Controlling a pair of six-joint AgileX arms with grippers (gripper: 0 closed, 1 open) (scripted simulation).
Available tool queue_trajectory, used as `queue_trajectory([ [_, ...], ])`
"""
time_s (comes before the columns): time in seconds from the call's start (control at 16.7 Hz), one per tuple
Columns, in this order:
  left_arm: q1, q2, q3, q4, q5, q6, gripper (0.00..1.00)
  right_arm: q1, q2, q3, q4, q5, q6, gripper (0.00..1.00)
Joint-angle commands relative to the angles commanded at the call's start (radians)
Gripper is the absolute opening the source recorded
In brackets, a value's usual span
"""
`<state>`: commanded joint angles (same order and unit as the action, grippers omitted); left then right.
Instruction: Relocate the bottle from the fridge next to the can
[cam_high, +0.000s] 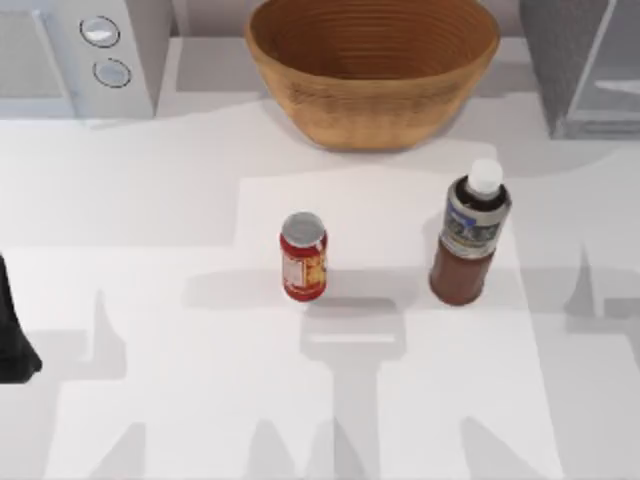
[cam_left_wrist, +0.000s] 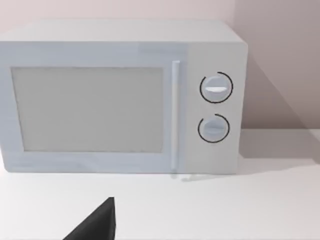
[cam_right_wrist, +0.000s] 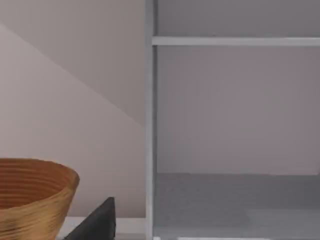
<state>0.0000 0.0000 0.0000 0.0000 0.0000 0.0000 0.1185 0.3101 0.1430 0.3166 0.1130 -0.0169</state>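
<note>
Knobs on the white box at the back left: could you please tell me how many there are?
2. Both sit on the white box's front panel, one knob directly above the other knob, beside the door handle. None appears hidden.

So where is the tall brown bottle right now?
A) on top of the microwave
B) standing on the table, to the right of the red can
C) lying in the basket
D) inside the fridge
B: in the top view the bottle stands upright on the white table, apart from the red can and on its right side.
</note>
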Motion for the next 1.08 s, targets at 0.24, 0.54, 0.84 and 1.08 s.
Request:
queue_trajectory([
  [0.24,0.000,0.000,0.000,0.000,0.000,0.000,1.00,-0.090,-0.237,-0.103,-0.242,-0.085,0.011,1.00],
  [0.54,0.000,0.000,0.000,0.000,0.000,0.000,1.00,-0.118,-0.310,-0.143,-0.317,-0.113,0.017,1.00],
  [0.84,0.000,0.000,0.000,0.000,0.000,0.000,1.00,-0.119,-0.315,-0.134,-0.327,-0.108,0.016,1.00],
  [1.08,0.000,0.000,0.000,0.000,0.000,0.000,1.00,-0.133,-0.409,-0.056,-0.477,-0.095,0.014,1.00],
])
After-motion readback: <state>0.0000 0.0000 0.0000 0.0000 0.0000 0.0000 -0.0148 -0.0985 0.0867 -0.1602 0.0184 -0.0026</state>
